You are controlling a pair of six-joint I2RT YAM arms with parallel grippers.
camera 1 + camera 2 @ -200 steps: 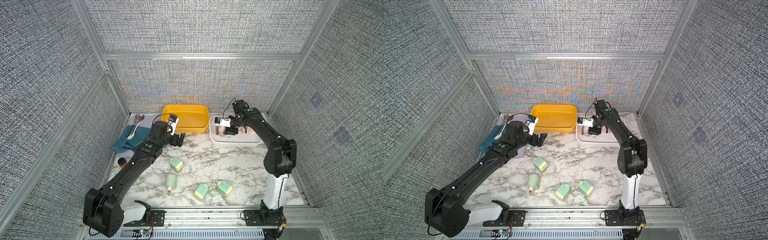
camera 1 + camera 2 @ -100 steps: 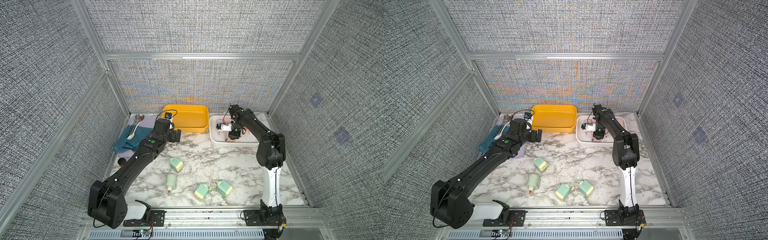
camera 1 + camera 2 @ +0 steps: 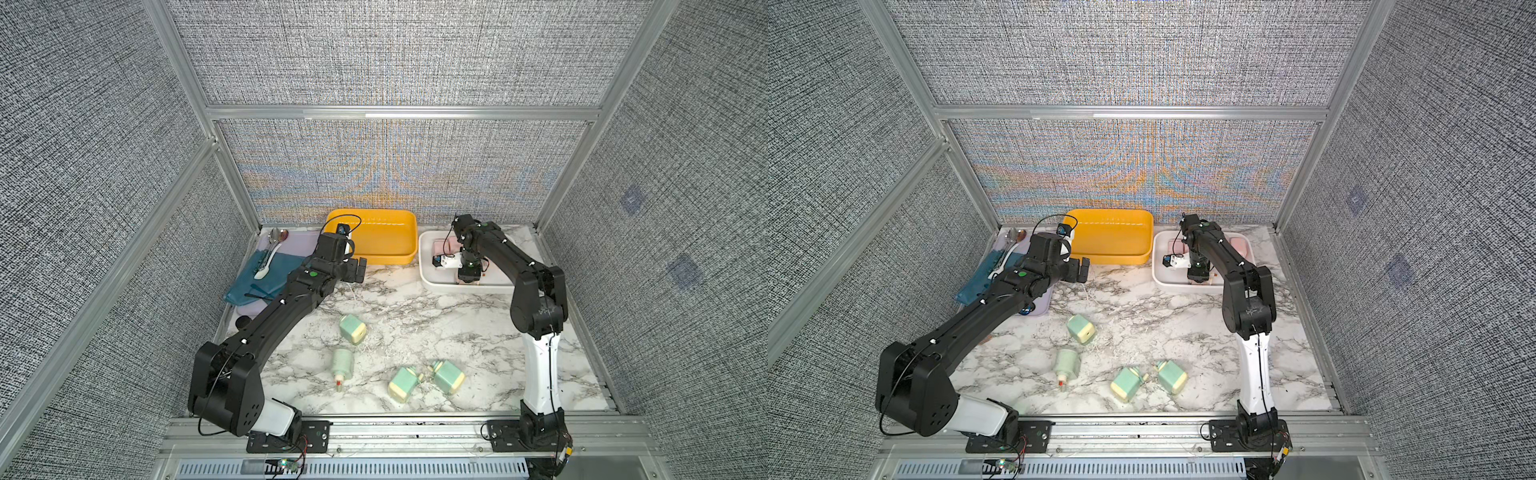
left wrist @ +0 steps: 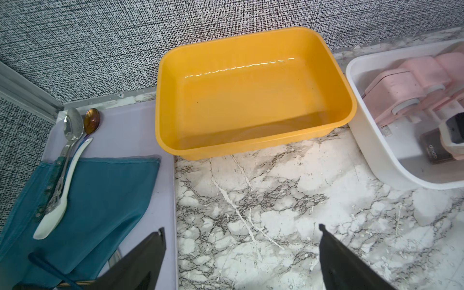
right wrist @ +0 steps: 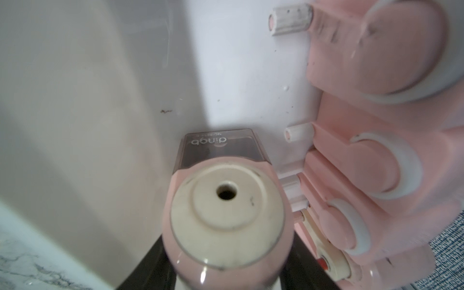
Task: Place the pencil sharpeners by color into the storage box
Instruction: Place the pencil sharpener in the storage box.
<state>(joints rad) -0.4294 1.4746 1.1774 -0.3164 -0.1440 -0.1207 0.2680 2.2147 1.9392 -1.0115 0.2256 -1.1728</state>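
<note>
Sorting looks over half done: pink sharpeners (image 4: 411, 82) lie in the white box (image 3: 440, 286), the right pincer (image 3: 468, 277) gripping one more pink sharpener (image 5: 226, 200) low inside it, while four green sharpeners (image 3: 352, 329) on the counter (image 3: 415, 324) await the empty yellow box (image 3: 382, 237) near the wide-open left pincer (image 4: 241, 228).

Lavender tray (image 4: 120, 130), far left corner of the marble-pattern tabletop (image 3: 415, 316), carrying a folded teal cloth (image 4: 105, 200). Three spoons side by side across the cloth's far edge: a steel spoon (image 4: 72, 125) with an ornate handle, a bronze-tinted spoon (image 4: 91, 120), bowls on bare tray, and a white spoon (image 4: 57, 211) resting mostly on the cloth. Small black-lidded jar (image 3: 243, 322) just beside the tray's near end, partly hidden; enclosure of grey woven panels (image 3: 395, 62) in an aluminium frame (image 3: 399, 112).
</note>
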